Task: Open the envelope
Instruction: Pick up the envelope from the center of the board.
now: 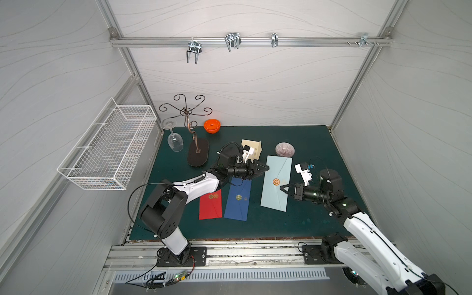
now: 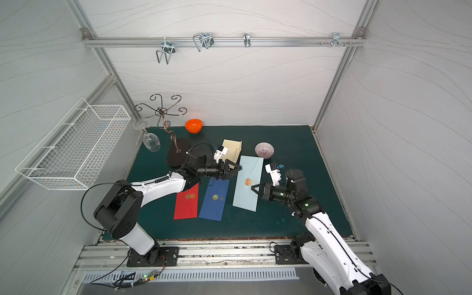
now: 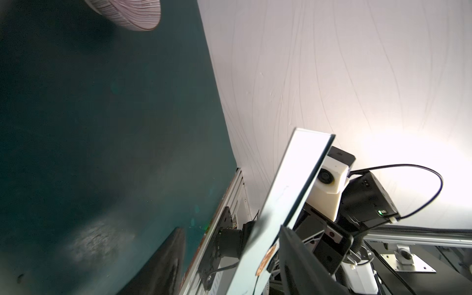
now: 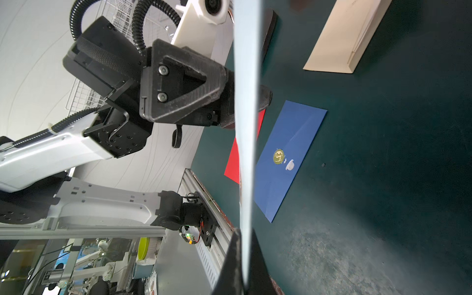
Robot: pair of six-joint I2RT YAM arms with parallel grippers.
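Two robot arms meet at the light blue envelope (image 1: 274, 196), which is up off the green mat (image 1: 319, 217).

The right gripper (image 1: 281, 188) is pinched tight on the right edge of the light blue envelope, and in the right wrist view the paper (image 4: 245, 127) runs thin like a line out from between its fingers. The left gripper (image 1: 264, 169) is at the other edge with its fingers apart, one on each side of the paper and not squeezing it. The round orange seal (image 1: 275, 181) sits on the flap, which is not opened yet. A red envelope (image 1: 210, 205) and a dark blue envelope (image 1: 237, 201) lie flat on the mat near the left arm. A striped bowl (image 1: 285, 149) sits just behind the light blue envelope.
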